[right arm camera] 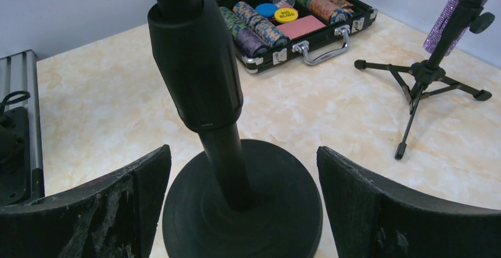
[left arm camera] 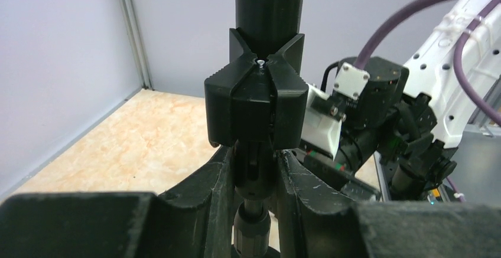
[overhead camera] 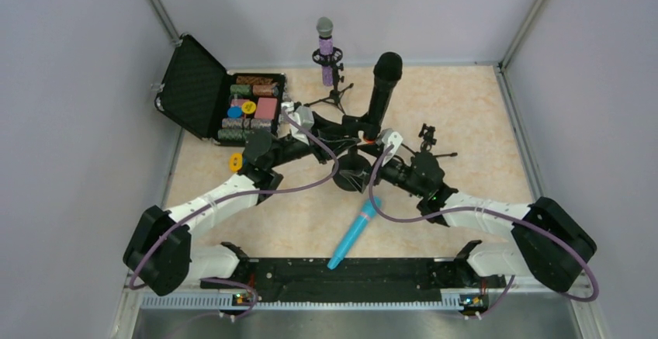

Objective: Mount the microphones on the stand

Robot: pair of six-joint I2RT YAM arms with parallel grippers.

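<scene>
And here we are at mid-counter: the matte black stick microphone [overhead camera: 383,89] stands upright, seated in the black ribbed clip [left arm camera: 248,110] atop the black stand with a heavy round base [right arm camera: 277,211]. From the left wrist view its barrel rises straight out of the top of the clip.

The left hand [left arm camera: 257,172] is clamped tight on the stand's thin stem, just under that clip, one finger pressed to each side. The right hand [right arm camera: 242,166] is lower down with its fingers spread wide apart, one on either side of the pole well above the round base. Neither finger touches the pole, and nothing is gripped there.

Over at the back, the glittery purple microphone with a silver mesh head [overhead camera: 325,44] sits upright in a black tripod stand [overhead camera: 335,95], its legs planted on the marbled beige counter [overhead camera: 473,106].

The all light-blue stick microphone [overhead camera: 353,233] lies flat on the counter near the front, angled between the two arms, well apart from both stands.

Far left, an open black case of poker chips [overhead camera: 192,87] lies with its lid thrown back, and a single yellow chip [overhead camera: 235,161] rests on the counter just in front of it.
</scene>
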